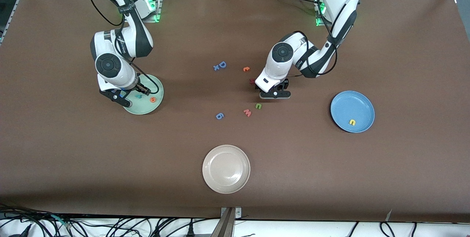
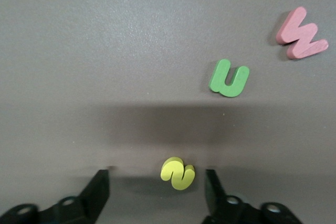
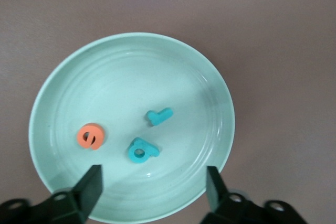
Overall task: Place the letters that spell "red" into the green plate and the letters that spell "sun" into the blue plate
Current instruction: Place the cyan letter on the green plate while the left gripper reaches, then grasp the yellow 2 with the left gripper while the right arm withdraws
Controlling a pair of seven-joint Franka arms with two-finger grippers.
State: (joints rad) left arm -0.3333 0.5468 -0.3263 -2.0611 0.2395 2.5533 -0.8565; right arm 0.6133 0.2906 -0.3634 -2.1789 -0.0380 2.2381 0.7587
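Mid-bench, left claw (image 2: 156,192) straddles the yellow s (image 2: 178,173), jaws apart.
Close squarely on it, then carry to the blue plate (image 1: 361,101); right claw (image 3: 152,195), released, hangs over the green plate (image 3: 68,82) holding r, e, d.

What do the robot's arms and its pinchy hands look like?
Both arms are glossy white with rounded shells, dark grey joint bands and round black caps on the joints. Thin black cables loop along them, and green lights glow at their bases. The left gripper and right gripper are black, each with two flat, wedge-shaped black fingers on a bar with small round screw holes.
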